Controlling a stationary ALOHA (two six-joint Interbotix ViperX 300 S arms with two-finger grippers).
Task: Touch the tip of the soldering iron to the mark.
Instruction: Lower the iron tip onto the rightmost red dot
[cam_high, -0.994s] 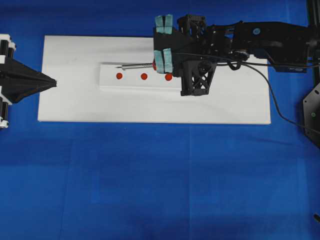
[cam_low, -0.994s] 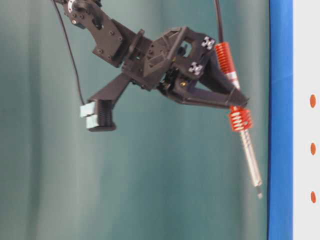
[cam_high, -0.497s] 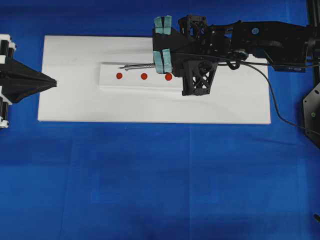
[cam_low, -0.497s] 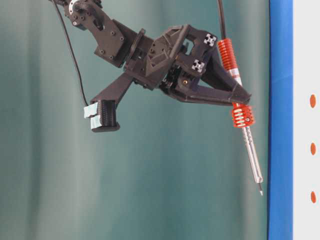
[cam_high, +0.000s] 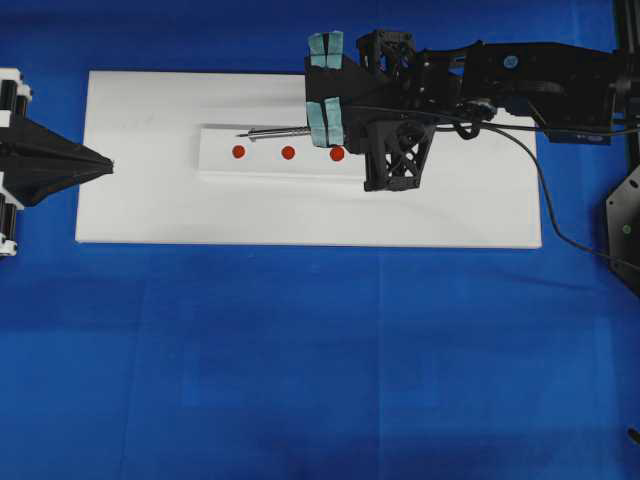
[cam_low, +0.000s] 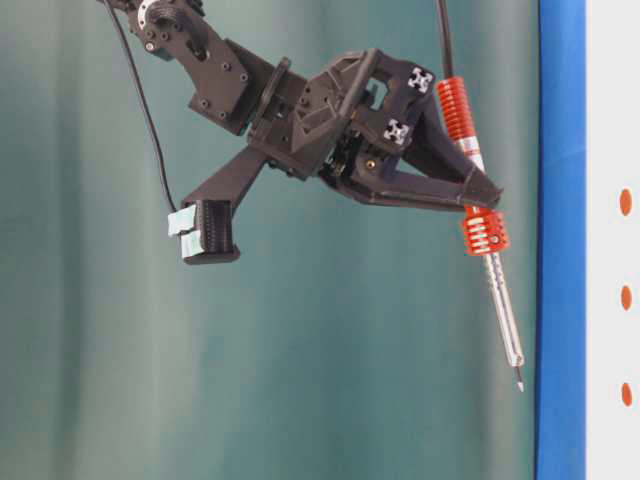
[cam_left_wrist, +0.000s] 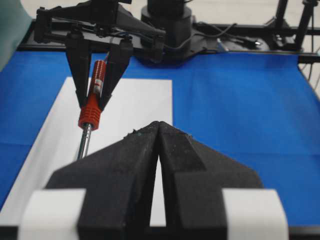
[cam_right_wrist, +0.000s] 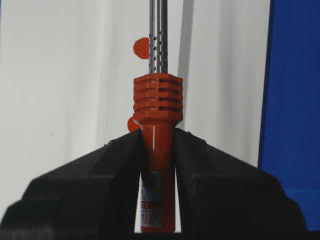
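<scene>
- While the right gripper (cam_right_wrist: 159, 150) clamps the iron (cam_right_wrist: 157, 117) above the board (cam_high: 150, 200), its tip (cam_high: 239, 135) hovers near the leftmost mark (cam_high: 238, 152).
- Lower slowly, nudging toward that dot (left gripper (cam_left_wrist: 157, 130) sits closed, idle).

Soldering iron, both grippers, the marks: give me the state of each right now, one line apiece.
soldering iron: clamped by its orange handle, angled down, off the surface.
tip: in the air, short of the board, touching no mark.
right gripper: shut on the soldering iron.
left gripper: shut, empty, parked at the board's end.
red marks: three in a row, all untouched.
white board: flat on the blue table.
</scene>
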